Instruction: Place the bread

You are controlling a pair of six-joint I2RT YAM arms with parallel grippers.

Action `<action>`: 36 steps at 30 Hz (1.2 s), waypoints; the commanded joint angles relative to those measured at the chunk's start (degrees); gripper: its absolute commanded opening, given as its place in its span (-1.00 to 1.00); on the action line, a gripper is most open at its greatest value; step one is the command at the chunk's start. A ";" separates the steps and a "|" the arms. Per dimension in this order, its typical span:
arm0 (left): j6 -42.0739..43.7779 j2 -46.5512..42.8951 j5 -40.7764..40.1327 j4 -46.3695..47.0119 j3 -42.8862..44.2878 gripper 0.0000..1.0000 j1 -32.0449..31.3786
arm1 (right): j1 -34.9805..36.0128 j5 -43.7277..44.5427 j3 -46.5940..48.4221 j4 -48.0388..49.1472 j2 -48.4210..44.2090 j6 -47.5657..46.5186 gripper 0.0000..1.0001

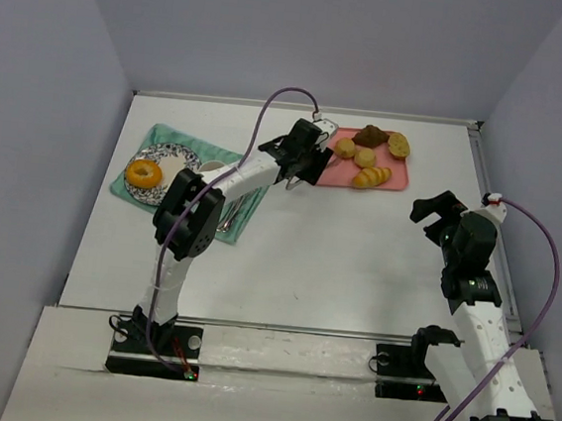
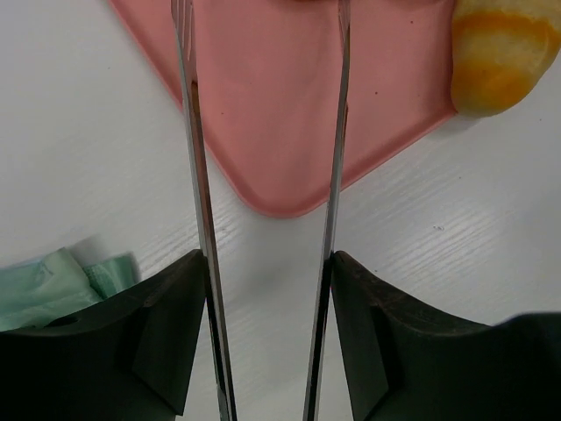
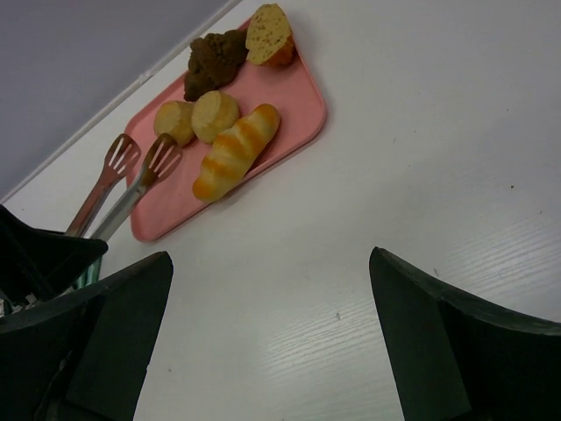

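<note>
A pink tray [image 1: 400,178] at the back holds several breads: a long striped loaf [image 1: 372,176], two round rolls [image 1: 345,148], a brown muffin [image 1: 370,135] and a cut roll [image 1: 399,144]. My left gripper [image 1: 300,163] is shut on metal tongs [image 2: 197,175]. The tongs stand open and reach over the tray's left corner [image 2: 272,105], with nothing between them. The loaf's end [image 2: 500,53] lies to their right. In the right wrist view the tongs' slotted heads [image 3: 131,162] hover just left of the rolls. My right gripper [image 1: 435,215] is open and empty above bare table [image 3: 272,324].
A patterned plate [image 1: 172,155] with a doughnut [image 1: 145,174] sits on a green cloth [image 1: 128,191] at the left, with cutlery [image 1: 229,215] on the cloth's right side. A corner of the cloth [image 2: 53,285] shows by the left fingers.
</note>
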 commanded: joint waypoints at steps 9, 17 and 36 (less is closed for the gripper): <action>4.30 2.75 7.19 -1.11 6.03 0.32 -0.63 | 0.10 0.99 1.03 2.16 -0.21 -0.54 0.99; 3.95 7.41 4.91 -3.66 13.84 0.31 -0.71 | 0.10 0.99 1.03 2.07 -0.30 -0.54 0.99; 0.70 -4.42 4.38 0.90 8.25 -0.25 -0.63 | 0.10 0.99 0.77 2.16 -0.83 -0.54 0.99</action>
